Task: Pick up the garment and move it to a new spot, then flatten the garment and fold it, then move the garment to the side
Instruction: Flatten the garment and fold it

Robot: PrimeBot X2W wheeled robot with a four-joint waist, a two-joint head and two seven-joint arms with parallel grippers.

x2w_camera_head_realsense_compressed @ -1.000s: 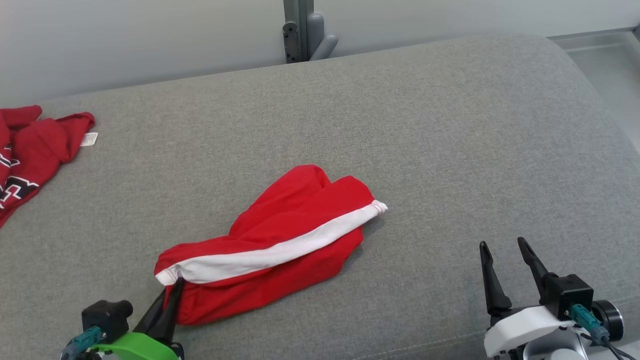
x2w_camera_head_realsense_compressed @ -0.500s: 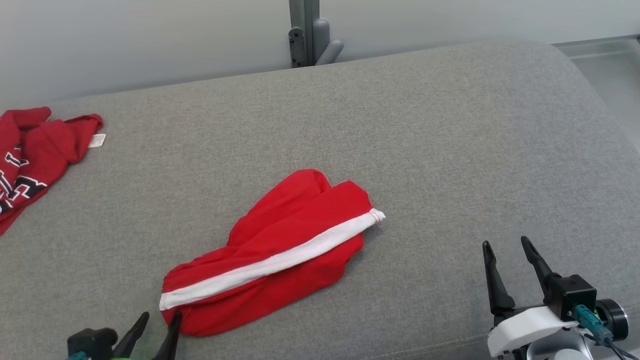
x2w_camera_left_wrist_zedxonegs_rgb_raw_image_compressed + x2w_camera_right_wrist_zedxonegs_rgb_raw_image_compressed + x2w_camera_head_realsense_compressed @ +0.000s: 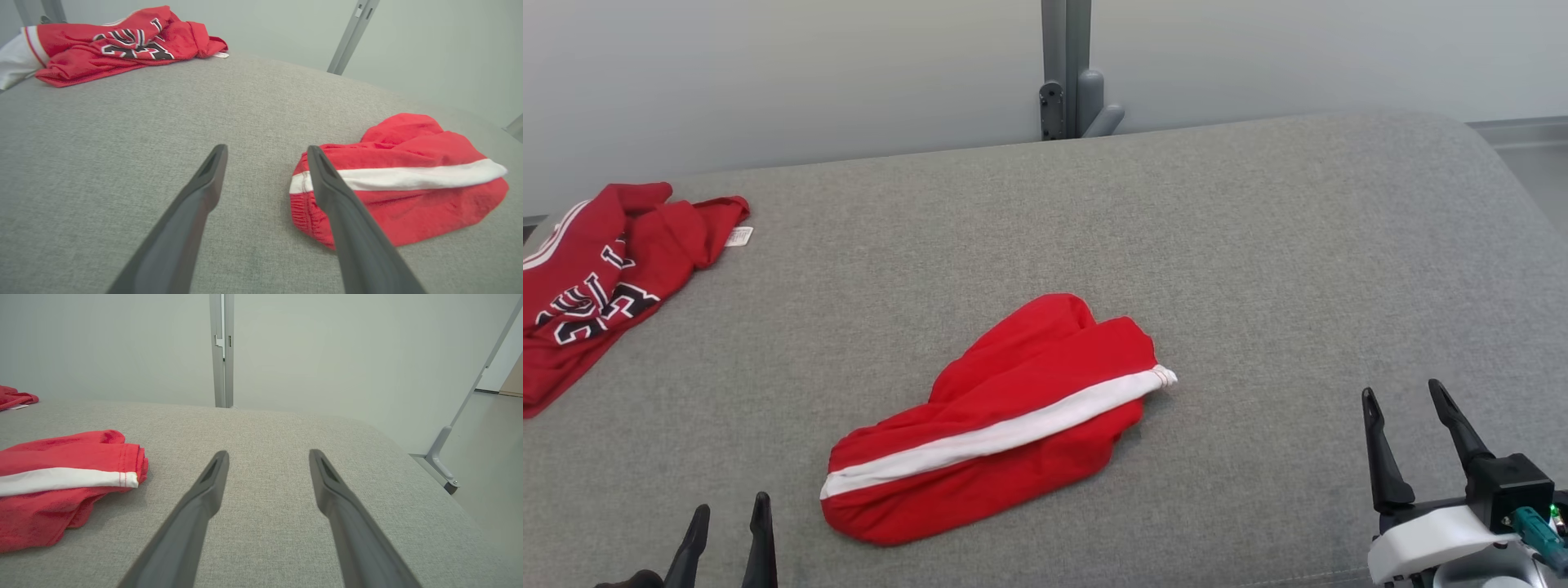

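The garment, red shorts with a white side stripe (image 3: 1001,420), lies folded in a bundle on the grey cushioned surface (image 3: 1258,245), near the middle. It also appears in the left wrist view (image 3: 400,192) and the right wrist view (image 3: 61,482). My left gripper (image 3: 729,527) stands open at the lower left, just left of the shorts' waistband end and apart from it, holding nothing. My right gripper (image 3: 1409,412) is open at the lower right, well clear of the shorts.
A second red garment with black and white lettering (image 3: 596,282) lies crumpled at the far left, also seen in the left wrist view (image 3: 118,41). A grey metal post (image 3: 1068,69) stands behind the surface. The surface drops off at the right edge.
My left gripper let go of the shorts' waistband end, opened and drew back to the lower left. The shorts stayed bunched. The head camera shifted, so the whole scene slid right and down.
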